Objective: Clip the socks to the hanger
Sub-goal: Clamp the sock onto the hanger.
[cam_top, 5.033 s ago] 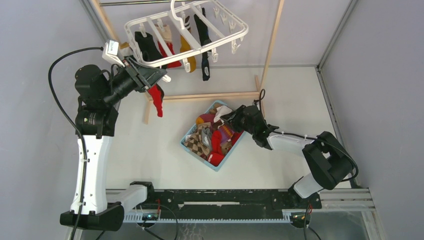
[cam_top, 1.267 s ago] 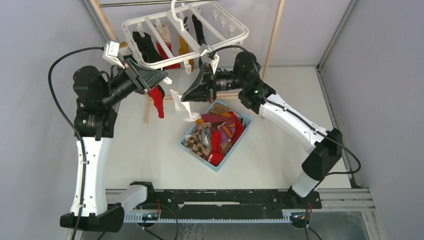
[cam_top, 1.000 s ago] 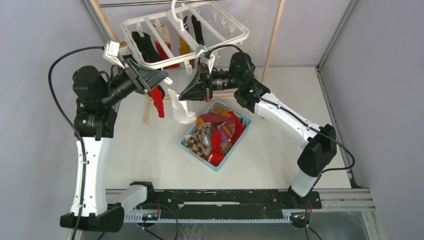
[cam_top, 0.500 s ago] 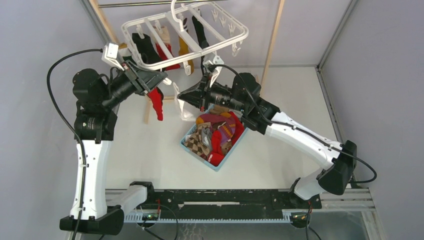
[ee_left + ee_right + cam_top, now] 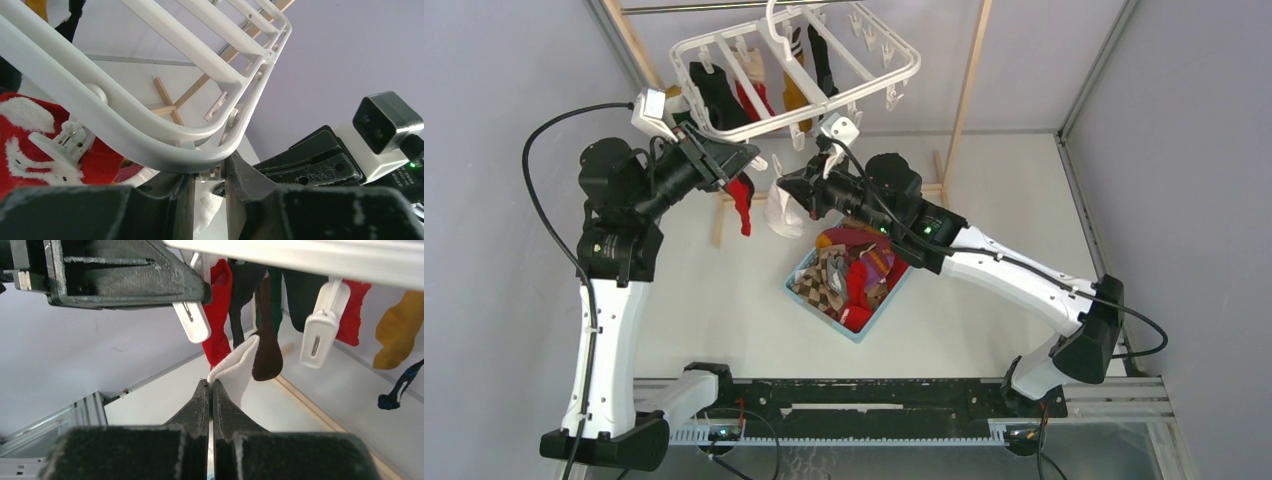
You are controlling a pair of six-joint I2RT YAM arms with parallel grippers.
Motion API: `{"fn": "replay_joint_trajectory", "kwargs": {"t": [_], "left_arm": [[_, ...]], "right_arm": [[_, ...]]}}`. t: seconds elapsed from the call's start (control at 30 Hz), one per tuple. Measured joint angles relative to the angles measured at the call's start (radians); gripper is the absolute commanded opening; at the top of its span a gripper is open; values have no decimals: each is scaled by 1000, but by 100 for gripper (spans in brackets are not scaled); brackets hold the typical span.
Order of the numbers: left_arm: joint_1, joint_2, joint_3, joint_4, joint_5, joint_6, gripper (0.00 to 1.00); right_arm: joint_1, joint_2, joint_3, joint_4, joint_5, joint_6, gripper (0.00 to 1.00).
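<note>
The white hanger hangs at the back with black, red, mustard and dark socks clipped on it. My left gripper is at its front left corner, shut on a white clip under the frame. A red sock hangs beside it. My right gripper is shut on the cuff of a white sock, which dangles below. In the right wrist view the cuff is just under the pinched clip, apart from it.
A light-blue basket with several mixed socks sits mid-table under the right arm. A wooden rack stands behind the hanger. A free clip hangs right of the held one. Grey walls close both sides.
My right arm has carried the white sock from the basket up and left, to just under the clip in my left gripper. The left gripper stayed on the hanger's corner.
</note>
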Motion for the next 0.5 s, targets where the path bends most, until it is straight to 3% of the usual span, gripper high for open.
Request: {"fn": "replay_joint_trajectory", "kwargs": {"t": [0.5], "left_arm": [[-3, 13, 1, -36, -42, 18, 0]], "right_arm": [[37, 86, 172, -118, 16, -95, 0]]}}
